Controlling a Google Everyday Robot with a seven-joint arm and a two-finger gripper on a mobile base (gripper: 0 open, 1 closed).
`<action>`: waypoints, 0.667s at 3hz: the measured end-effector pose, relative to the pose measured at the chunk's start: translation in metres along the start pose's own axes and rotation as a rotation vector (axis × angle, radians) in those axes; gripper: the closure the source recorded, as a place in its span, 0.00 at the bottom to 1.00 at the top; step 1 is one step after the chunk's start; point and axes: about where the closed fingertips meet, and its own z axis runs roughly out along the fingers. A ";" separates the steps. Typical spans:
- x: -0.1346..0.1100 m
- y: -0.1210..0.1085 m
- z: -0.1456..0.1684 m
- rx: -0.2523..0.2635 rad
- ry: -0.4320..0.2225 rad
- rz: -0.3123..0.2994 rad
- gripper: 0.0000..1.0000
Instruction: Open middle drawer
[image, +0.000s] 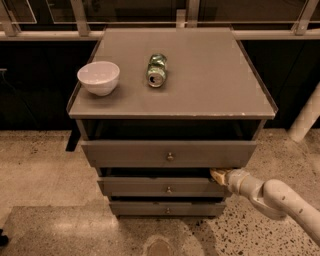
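Grey middle drawer (150, 186) has the tool (218, 175) at its right end.

text: none readable | can (156, 70): label illegible | claw (218, 175): at middle drawer (150, 187) right top edge

White bowl (98, 77), green can (156, 70) on its side, cabinet top (205, 80)

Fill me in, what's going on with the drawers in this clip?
A robot arm extends in from the lower right, with its end effector at the right end of the middle drawer, by its top edge and well away from the knob at its centre. How far that drawer is out is hard to tell. On the cabinet top sit a white bowl and a can lying on its side.
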 end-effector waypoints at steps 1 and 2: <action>0.019 -0.014 0.024 0.004 0.020 0.054 1.00; 0.023 -0.015 0.027 0.005 0.026 0.068 1.00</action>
